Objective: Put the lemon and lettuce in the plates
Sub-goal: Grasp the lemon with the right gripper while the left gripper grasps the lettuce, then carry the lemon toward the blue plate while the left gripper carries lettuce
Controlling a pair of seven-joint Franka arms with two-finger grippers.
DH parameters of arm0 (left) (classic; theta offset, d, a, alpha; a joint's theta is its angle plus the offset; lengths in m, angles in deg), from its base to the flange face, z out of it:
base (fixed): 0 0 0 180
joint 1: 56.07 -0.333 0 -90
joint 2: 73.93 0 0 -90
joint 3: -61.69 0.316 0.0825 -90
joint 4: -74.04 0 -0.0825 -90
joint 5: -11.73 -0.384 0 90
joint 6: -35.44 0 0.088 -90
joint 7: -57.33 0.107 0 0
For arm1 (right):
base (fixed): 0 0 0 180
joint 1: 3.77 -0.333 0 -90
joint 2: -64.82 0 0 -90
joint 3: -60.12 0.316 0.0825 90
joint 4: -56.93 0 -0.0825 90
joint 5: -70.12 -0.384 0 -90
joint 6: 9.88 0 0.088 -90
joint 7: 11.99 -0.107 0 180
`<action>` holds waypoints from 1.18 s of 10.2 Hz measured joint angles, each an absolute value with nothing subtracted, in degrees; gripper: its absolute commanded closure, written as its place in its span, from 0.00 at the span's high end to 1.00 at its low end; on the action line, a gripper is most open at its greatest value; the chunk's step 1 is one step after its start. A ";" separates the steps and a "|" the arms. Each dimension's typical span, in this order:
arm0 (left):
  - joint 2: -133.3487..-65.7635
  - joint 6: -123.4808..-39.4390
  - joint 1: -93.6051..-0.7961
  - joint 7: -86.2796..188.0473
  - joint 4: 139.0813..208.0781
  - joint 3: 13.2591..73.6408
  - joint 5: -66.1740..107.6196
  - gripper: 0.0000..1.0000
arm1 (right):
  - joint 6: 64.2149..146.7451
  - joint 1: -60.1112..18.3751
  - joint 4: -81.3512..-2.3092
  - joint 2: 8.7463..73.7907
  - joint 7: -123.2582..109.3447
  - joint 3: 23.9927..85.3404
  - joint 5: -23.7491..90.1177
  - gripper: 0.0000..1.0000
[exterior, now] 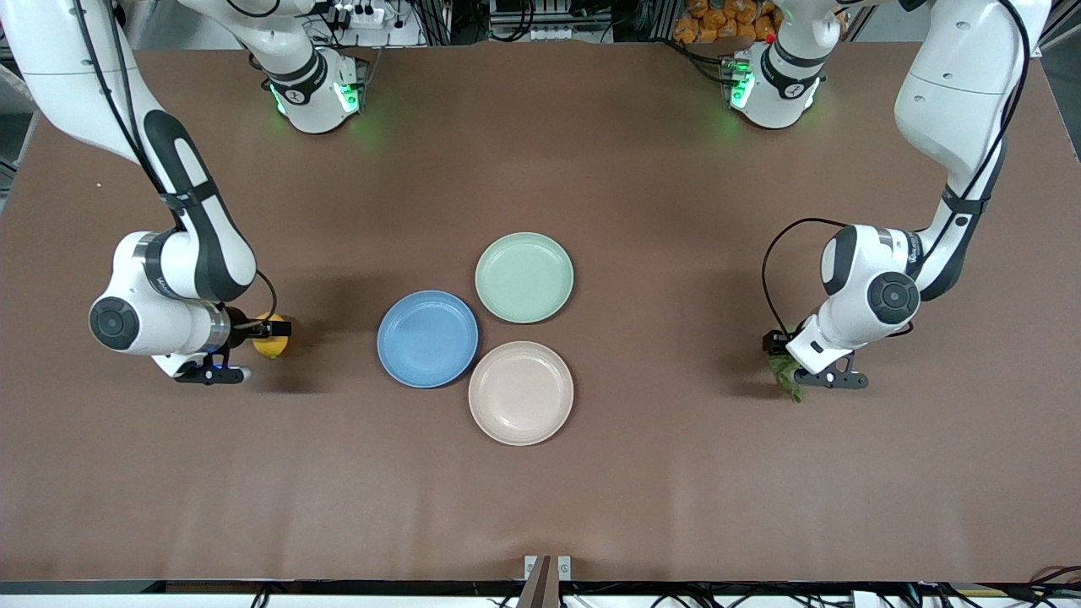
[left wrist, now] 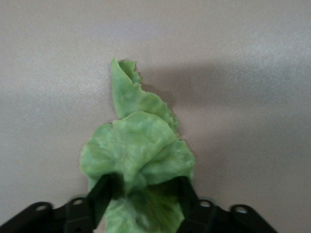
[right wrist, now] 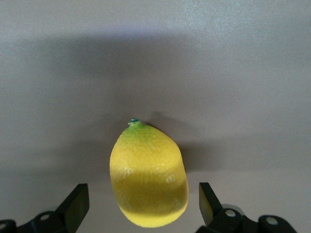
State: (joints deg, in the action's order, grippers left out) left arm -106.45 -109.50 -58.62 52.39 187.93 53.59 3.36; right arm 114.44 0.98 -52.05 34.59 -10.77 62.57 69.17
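Observation:
The lemon [exterior: 272,344] lies on the table toward the right arm's end. My right gripper [exterior: 270,329] is low over it and open; in the right wrist view the lemon [right wrist: 148,174] sits between the fingers of the gripper [right wrist: 144,196] with a gap on each side. The lettuce [exterior: 790,384] is at the left arm's end. My left gripper [exterior: 781,359] is closing on it; the left wrist view shows the leaf [left wrist: 136,141] bunched between the fingers of the gripper [left wrist: 144,187]. The blue plate [exterior: 427,339] and the beige-pink plate [exterior: 521,393] stand empty mid-table.
A pale green plate [exterior: 524,277], also empty, stands beside the other two, farther from the front camera. The three plates touch or nearly touch. Brown table surface lies between each gripper and the plates.

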 measured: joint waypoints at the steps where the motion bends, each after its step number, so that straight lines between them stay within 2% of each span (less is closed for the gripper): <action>1: -106.32 -109.51 -58.61 52.39 187.70 53.31 3.35 0.00 | 115.40 0.99 -52.29 34.26 -10.67 62.55 69.18 0.34; 3: -106.29 -109.93 -58.30 51.47 186.22 52.52 3.35 0.00 | 115.94 0.99 -52.35 34.11 -10.18 62.55 69.19 0.00; 5: -105.03 -110.10 -54.15 44.44 183.49 50.08 3.32 0.00 | 115.43 0.96 -51.45 34.37 -10.17 62.73 69.14 0.00; 9: -102.92 -110.15 -36.90 17.59 175.98 48.13 3.31 0.00 | 103.47 -0.99 -40.85 34.86 -15.12 65.99 58.91 0.00; 12: -110.38 -110.23 -24.78 0.93 165.49 48.68 3.24 0.00 | 107.44 -7.23 -39.29 34.80 -28.04 69.22 52.11 0.00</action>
